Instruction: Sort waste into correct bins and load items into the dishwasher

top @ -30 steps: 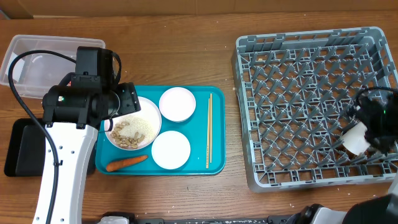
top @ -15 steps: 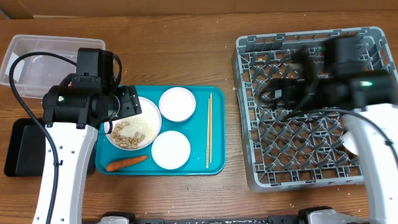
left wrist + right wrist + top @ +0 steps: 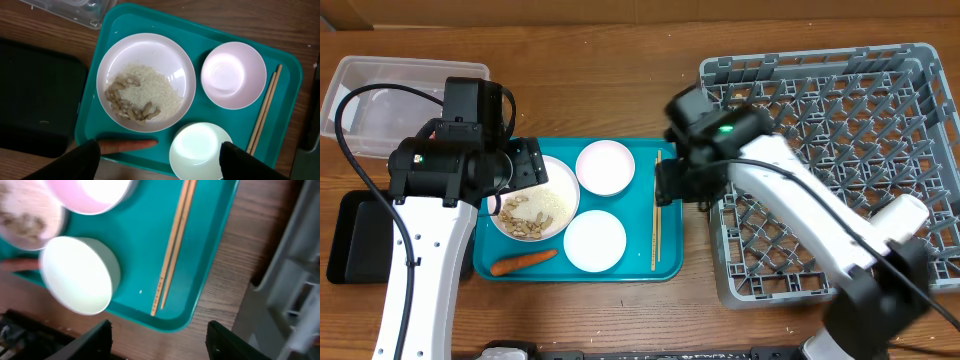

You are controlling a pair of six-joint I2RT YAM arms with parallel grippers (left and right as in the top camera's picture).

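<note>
A white plate [image 3: 552, 200] with beige food scraps [image 3: 135, 95], two white bowls [image 3: 605, 167] [image 3: 594, 241], an orange carrot [image 3: 523, 262] and wooden chopsticks [image 3: 656, 210] lie on the teal tray [image 3: 665, 262]. My left gripper [image 3: 160, 162] is open and empty above the white plate. My right gripper [image 3: 159, 340] is open and empty over the tray's right edge, by the chopsticks [image 3: 175, 245]. A small white cup [image 3: 900, 215] lies in the grey dish rack [image 3: 820, 120]. No wrapper or tissue is in view.
A clear tub [image 3: 380, 95] stands at the far left, with a black tray [image 3: 355, 235] in front of it. The rack's wall [image 3: 300, 280] is close on the right of my right gripper. Bare wood lies between the teal tray and the rack.
My right arm has swung left from the rack's right side to the teal tray's right edge. The white cup stays in the rack. The left arm has not moved.
</note>
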